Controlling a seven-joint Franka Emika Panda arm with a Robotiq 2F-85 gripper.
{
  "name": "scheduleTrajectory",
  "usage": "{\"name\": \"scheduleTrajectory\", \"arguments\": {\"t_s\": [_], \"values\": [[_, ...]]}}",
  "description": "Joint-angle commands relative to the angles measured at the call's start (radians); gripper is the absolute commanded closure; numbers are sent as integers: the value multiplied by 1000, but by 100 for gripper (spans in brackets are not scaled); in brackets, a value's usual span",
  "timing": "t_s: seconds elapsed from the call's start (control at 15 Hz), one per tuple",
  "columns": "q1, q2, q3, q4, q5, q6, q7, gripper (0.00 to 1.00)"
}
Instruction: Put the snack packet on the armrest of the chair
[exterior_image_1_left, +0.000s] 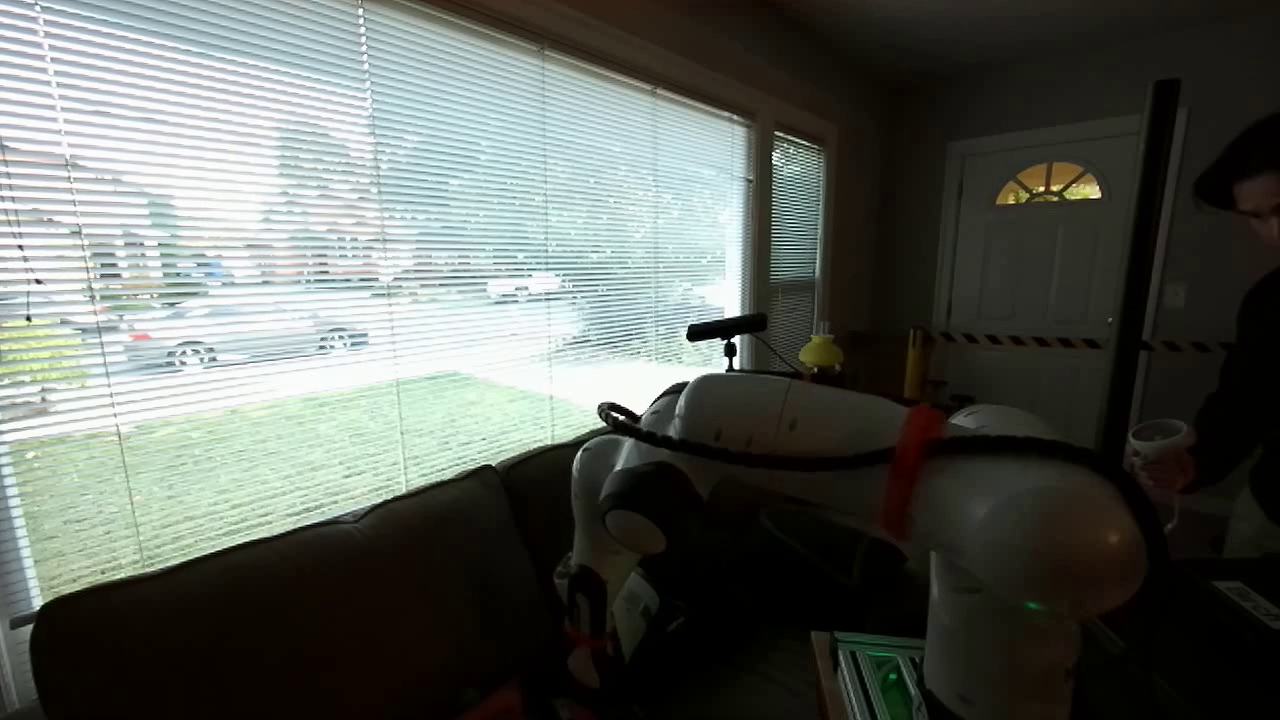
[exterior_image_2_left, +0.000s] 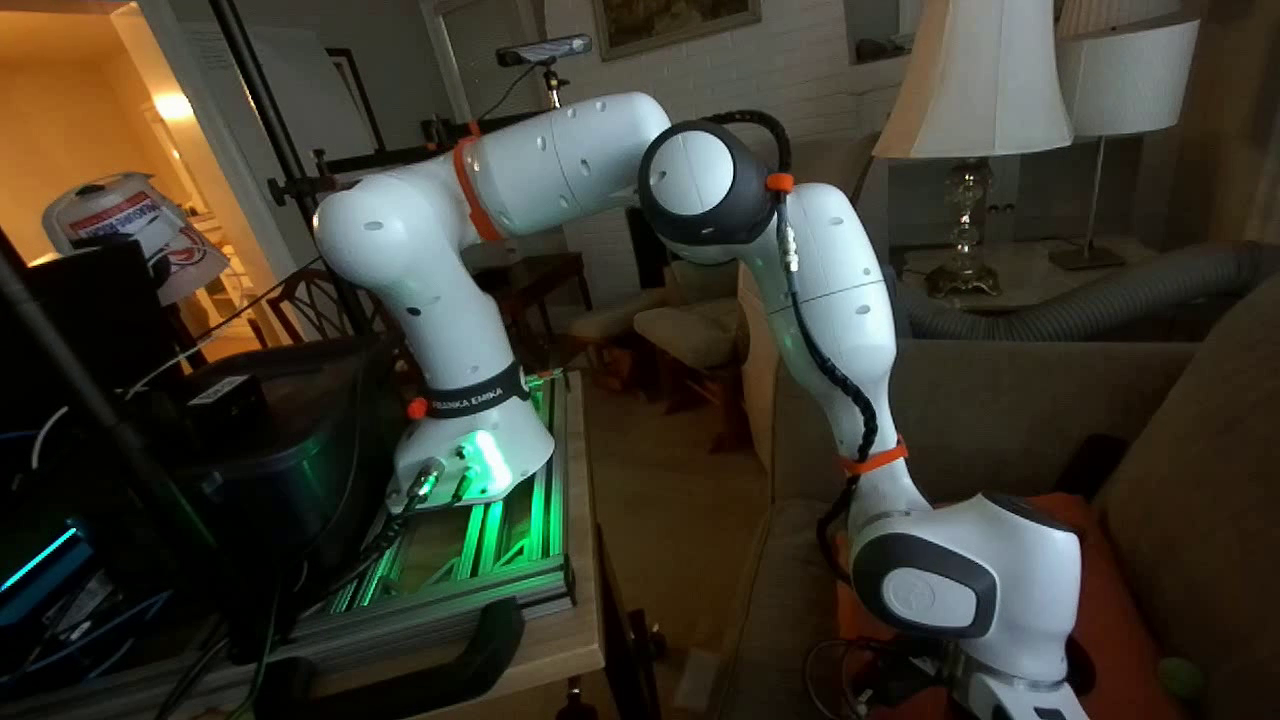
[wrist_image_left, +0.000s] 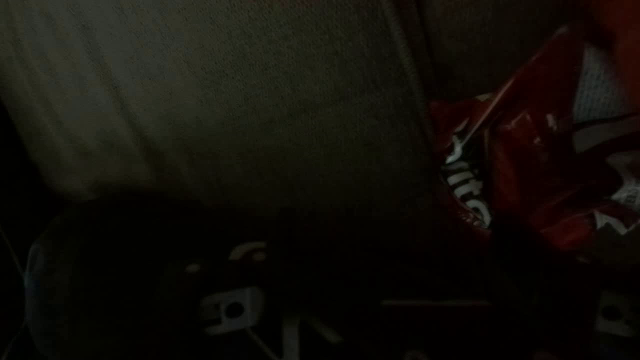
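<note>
The red snack packet (wrist_image_left: 530, 150) with white lettering lies at the right of the wrist view, crumpled, against dark fabric. My gripper (wrist_image_left: 395, 280) shows only as a near-black shape along the bottom of the wrist view, with small metal parts left and right. It lies left of and below the packet there. Its fingers are too dark to tell their opening or whether they touch the packet. The chair (exterior_image_1_left: 310, 610) is the big dark sofa-like seat; it also shows in an exterior view (exterior_image_2_left: 1200, 440). Its armrest (exterior_image_2_left: 1020, 375) stands behind the lowered arm. The gripper's fingertips are in frame, but dark, in only one exterior view.
An orange cloth (exterior_image_2_left: 1110, 600) and a small green ball (exterior_image_2_left: 1180, 677) lie on the seat. A lamp (exterior_image_2_left: 965, 220) and a grey hose (exterior_image_2_left: 1080, 300) stand behind the armrest. The robot's base stands on a table (exterior_image_2_left: 580, 630). A person (exterior_image_1_left: 1255, 280) stands at the right edge.
</note>
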Motion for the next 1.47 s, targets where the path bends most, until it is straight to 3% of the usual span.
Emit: {"name": "scheduleTrajectory", "arguments": {"t_s": [0.0, 0.4, 0.73, 0.8, 1.4], "values": [[53, 74, -56, 65, 23, 20, 85, 0], [67, 54, -67, 74, 52, 23, 165, 0], [129, 13, -75, 1, 42, 39, 214, 0], [88, 42, -66, 68, 37, 18, 192, 0], [140, 10, -78, -32, 68, 91, 268, 0]]}}
